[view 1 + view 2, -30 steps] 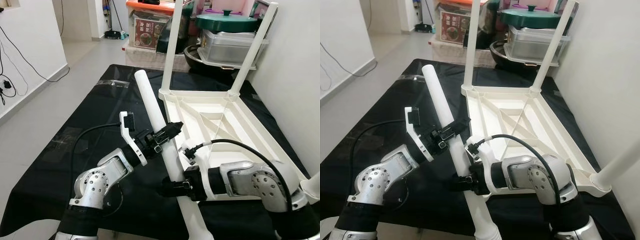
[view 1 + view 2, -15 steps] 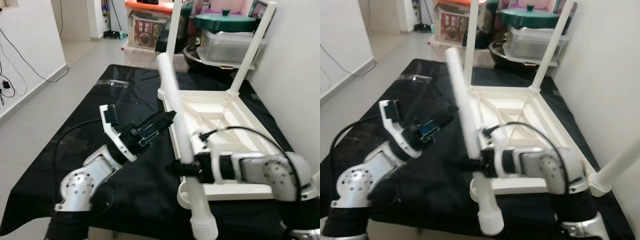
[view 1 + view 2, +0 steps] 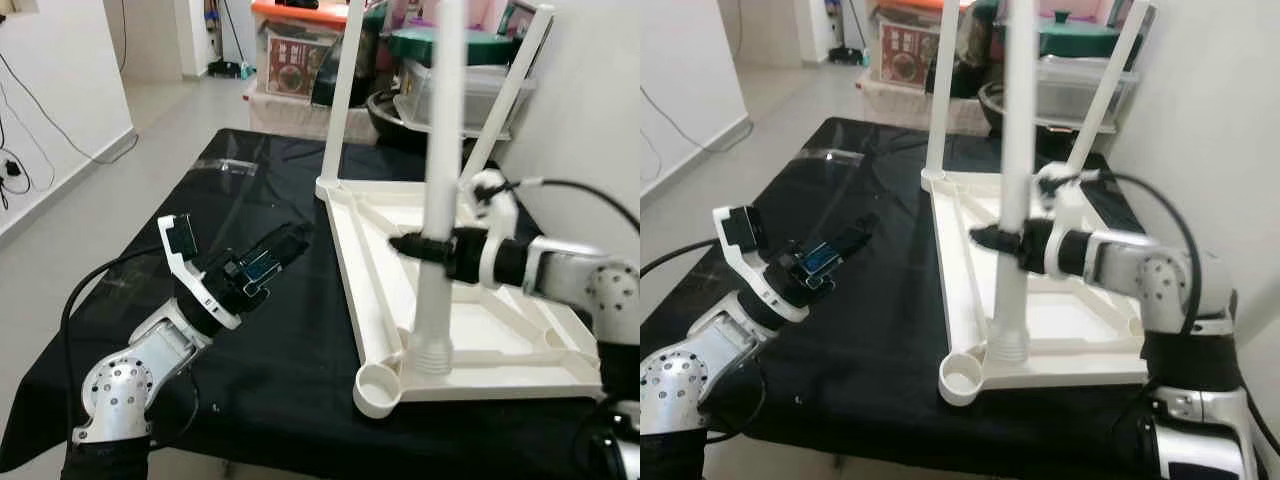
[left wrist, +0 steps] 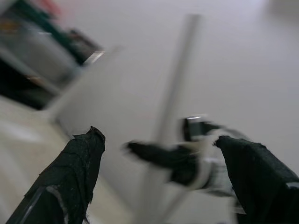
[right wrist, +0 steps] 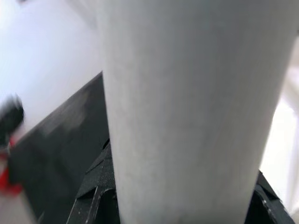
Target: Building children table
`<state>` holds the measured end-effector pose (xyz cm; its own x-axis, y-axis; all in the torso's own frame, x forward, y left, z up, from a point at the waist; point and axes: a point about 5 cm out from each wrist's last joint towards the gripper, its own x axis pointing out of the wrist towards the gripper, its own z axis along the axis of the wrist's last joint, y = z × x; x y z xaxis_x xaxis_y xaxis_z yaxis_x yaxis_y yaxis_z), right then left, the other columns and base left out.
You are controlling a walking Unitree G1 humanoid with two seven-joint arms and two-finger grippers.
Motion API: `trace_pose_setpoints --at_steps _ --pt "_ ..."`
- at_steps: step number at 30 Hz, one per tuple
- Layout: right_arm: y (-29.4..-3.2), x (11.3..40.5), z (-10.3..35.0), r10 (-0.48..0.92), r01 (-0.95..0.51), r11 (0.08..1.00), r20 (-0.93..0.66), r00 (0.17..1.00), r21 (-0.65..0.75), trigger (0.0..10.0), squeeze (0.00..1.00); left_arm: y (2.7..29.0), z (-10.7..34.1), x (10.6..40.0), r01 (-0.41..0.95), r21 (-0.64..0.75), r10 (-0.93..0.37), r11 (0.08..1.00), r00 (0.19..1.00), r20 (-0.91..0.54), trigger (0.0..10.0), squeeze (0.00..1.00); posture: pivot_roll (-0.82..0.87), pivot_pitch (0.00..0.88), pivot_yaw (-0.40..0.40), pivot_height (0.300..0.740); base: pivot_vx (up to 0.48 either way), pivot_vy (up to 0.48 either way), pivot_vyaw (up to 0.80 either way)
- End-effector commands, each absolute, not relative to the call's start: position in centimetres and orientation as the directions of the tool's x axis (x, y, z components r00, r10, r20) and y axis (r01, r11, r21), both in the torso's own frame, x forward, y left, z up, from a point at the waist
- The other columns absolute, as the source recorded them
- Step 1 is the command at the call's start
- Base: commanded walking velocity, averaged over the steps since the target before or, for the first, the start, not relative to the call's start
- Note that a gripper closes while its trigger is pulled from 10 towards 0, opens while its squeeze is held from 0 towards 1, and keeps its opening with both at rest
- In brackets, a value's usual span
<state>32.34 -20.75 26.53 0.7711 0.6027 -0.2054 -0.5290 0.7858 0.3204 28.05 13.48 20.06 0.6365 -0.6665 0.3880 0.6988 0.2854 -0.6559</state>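
Right gripper (image 3: 412, 245): fingers clenched around the white table leg (image 3: 438, 190), gripping it a little below its middle, over the upturned tabletop (image 3: 510, 325)
Table leg: upright, its ribbed lower end held above the tabletop's near edge, just beside the open round corner socket (image 3: 378, 389), not in it
Right wrist view: the leg (image 5: 187, 107) lies close against the camera between the black fingers (image 5: 93, 196)
Left gripper (image 3: 272, 255): fingers released and spread, holding nothing, raised over the black cloth (image 3: 250, 330), well apart from the leg
Tabletop: white, lying upside down on the cloth-covered counter, two more legs (image 3: 340, 95) already standing at its far corners
Background: storage boxes (image 3: 295, 50) and a green-lidded pot (image 3: 1080, 35) beyond the counter
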Motion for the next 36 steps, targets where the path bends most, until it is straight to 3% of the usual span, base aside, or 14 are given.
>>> trace_pose_setpoints --at_steps 1,4,14,36 --pt "-22.5 33.1 28.4 0.488 -0.439 0.832 -0.072 0.870 0.340 0.0 0.00 15.0 17.6 28.7 0.575 -0.689 -0.610 0.441 0.755 0.240 10.0 0.00 0.06 0.000 -0.101 0.740 0.000 0.000 0.00" --pt "-22.6 33.3 28.4 0.430 -0.395 0.821 0.009 0.903 0.412 0.0 0.00 16.0 16.3 28.7 0.495 -0.697 -0.563 0.518 0.811 0.158 10.0 0.00 0.07 0.000 -0.094 0.740 0.000 0.000 0.00" --pt "-21.3 33.3 27.1 0.404 -0.387 0.726 0.104 0.909 0.568 0.0 0.00 17.2 15.2 28.4 0.428 -0.693 -0.524 0.581 0.848 0.085 10.0 0.00 0.07 0.000 -0.084 0.740 0.000 0.000 0.00" --pt "-17.1 32.2 25.6 0.561 -0.556 0.604 0.192 0.806 0.571 0.0 0.00 16.8 15.2 27.8 0.494 -0.685 -0.604 0.535 0.791 0.099 10.0 0.00 0.09 0.000 -0.084 0.740 0.000 0.000 0.00"
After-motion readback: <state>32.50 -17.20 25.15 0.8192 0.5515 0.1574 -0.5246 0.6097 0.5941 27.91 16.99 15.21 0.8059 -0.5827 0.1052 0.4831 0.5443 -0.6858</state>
